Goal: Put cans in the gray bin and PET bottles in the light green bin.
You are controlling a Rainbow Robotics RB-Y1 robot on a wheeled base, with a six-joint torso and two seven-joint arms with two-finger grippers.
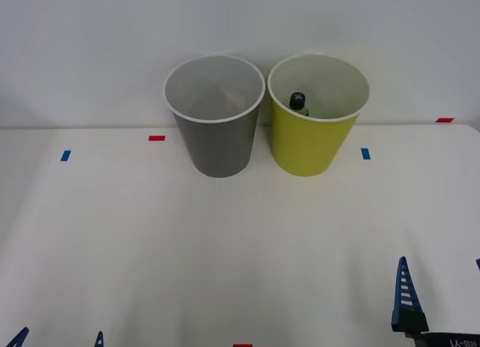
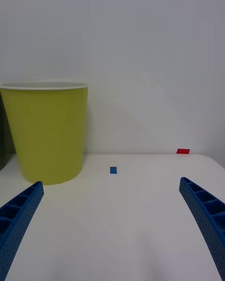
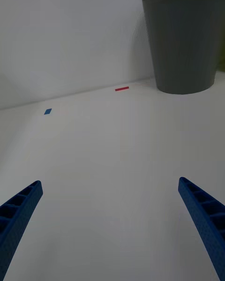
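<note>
The gray bin (image 1: 216,133) and the light green bin (image 1: 311,141) stand side by side at the back of the white table (image 1: 225,242). A PET bottle's black cap and clear neck (image 1: 298,102) poke up inside the light green bin. A brownish shape (image 1: 234,100) lies low in the gray bin; I cannot tell whether it is a can. My left gripper (image 1: 58,338) (image 3: 109,181) is open and holds nothing at the near left, facing the gray bin (image 3: 185,42). My right gripper (image 1: 440,261) (image 2: 111,182) is open and holds nothing at the near right, facing the light green bin (image 2: 49,131).
A white wall rises right behind the bins. Small tape marks lie on the table: red (image 1: 156,138) and blue (image 1: 65,155) on the left, blue (image 1: 365,153) and red (image 1: 445,120) on the right, red (image 1: 242,345) at the near edge.
</note>
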